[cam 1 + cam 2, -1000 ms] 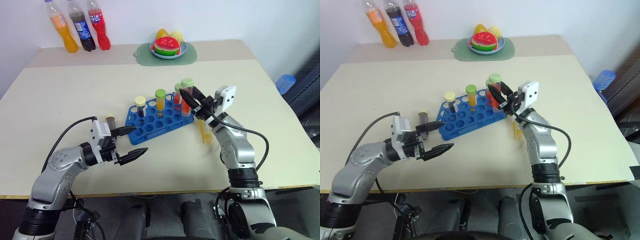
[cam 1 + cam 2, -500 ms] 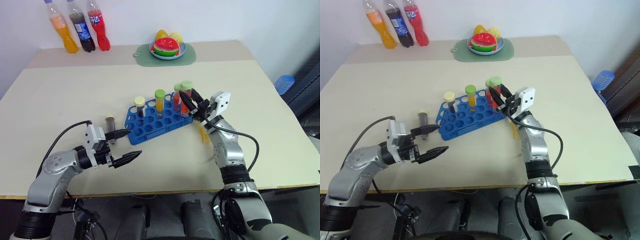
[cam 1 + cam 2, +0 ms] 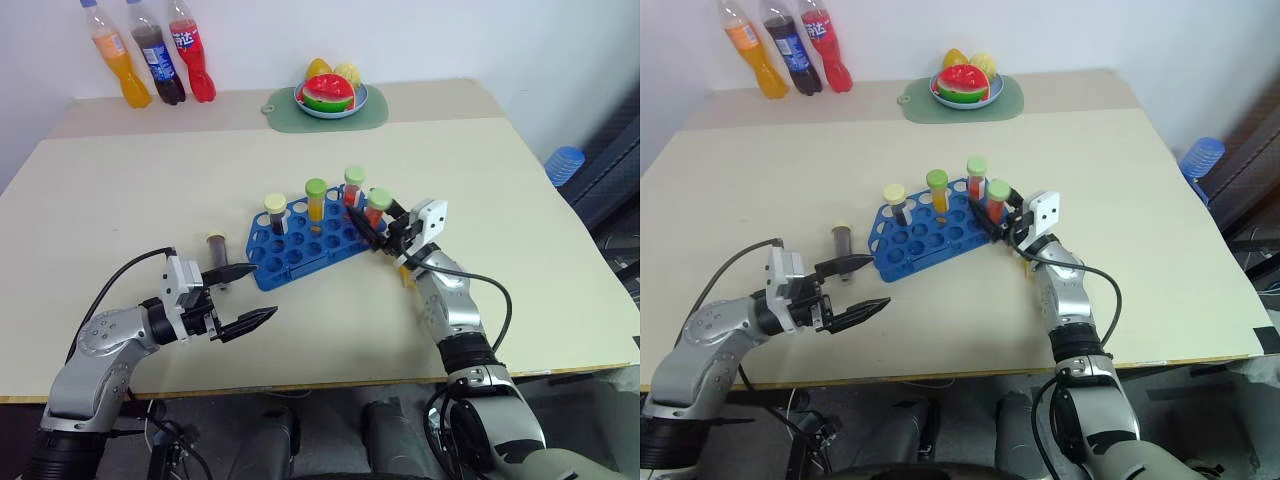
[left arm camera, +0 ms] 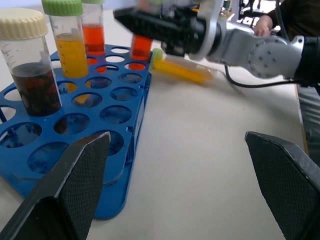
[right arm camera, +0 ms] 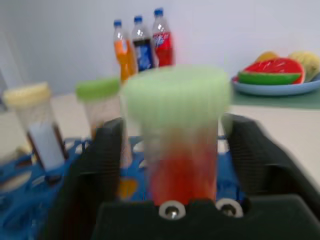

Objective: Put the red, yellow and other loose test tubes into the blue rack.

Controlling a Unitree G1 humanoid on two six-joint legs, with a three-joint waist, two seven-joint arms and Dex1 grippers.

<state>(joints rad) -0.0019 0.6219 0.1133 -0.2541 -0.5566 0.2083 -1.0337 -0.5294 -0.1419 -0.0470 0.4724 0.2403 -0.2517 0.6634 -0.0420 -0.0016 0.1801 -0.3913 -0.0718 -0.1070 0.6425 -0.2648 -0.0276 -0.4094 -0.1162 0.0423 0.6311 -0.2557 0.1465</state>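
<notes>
The blue rack sits mid-table holding a dark tube with a cream cap, a yellow tube and a red tube, both green-capped. A second red tube with a green cap stands in the rack's right end. My right gripper is open, its fingers flanking that tube. A loose yellow tube lies on the table beside the rack, under my right wrist. A dark loose tube lies left of the rack. My left gripper hangs open and empty near the rack's front left corner.
Three soda bottles stand at the table's far left corner. A plate of toy fruit rests on a green mat at the back. A blue object lies off the table's right side.
My right gripper came down with the red tube, set it into the rack's right end and opened its fingers. The left arm has stayed about where it was.
</notes>
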